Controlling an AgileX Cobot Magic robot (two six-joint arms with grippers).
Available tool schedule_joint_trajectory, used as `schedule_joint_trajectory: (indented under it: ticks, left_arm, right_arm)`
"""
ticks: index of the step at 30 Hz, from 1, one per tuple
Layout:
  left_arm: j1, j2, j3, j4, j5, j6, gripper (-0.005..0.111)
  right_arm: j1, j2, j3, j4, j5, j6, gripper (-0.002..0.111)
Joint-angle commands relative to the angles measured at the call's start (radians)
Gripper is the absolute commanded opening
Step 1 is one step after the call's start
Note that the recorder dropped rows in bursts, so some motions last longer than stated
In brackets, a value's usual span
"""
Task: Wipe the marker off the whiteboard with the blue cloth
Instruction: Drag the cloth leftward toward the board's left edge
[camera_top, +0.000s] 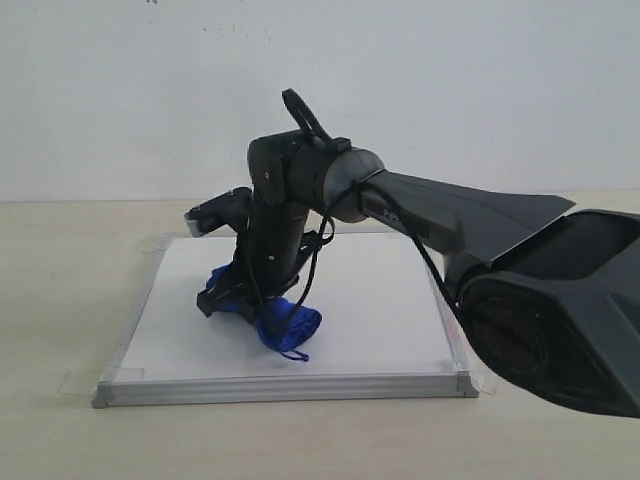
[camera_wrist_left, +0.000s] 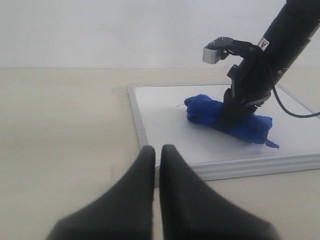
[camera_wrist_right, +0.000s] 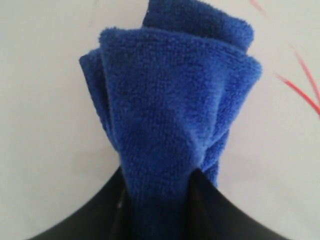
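The right gripper (camera_wrist_right: 157, 200) is clenched on the blue cloth (camera_wrist_right: 170, 100), pinching its rolled middle and pressing it onto the whiteboard (camera_wrist_right: 45, 100). The left gripper (camera_wrist_left: 156, 152) hangs off the board above the table (camera_wrist_left: 60, 125), its fingers closed together on nothing. The cloth lies left of the board's middle, apart from the near frame rail, with bare white surface open to its right and behind it. Thin red marker (camera_wrist_right: 300, 90) strokes show just beside one end of the cloth. Past the board's far edge the pale table runs on to a plain white wall (camera_top: 450, 80).
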Motion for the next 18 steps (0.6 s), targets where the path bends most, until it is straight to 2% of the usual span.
schedule_joint_trajectory:
  ticks: [1, 11, 18]
  left_arm:
    - [0.001, -0.003, 0.004, -0.001, -0.003, 0.005, 0.004]
    - [0.001, -0.003, 0.004, -0.001, -0.003, 0.005, 0.004]
    - [0.001, -0.003, 0.004, -0.001, -0.003, 0.005, 0.004]
  right_arm:
    - [-0.013, 0.032, 0.020, -0.123, -0.234, 0.289, 0.000]
    - [-0.011, 0.045, 0.020, 0.006, -0.570, 0.347, 0.000]
    - [0.010, 0.091, 0.020, 0.008, -0.753, 0.256, 0.000]
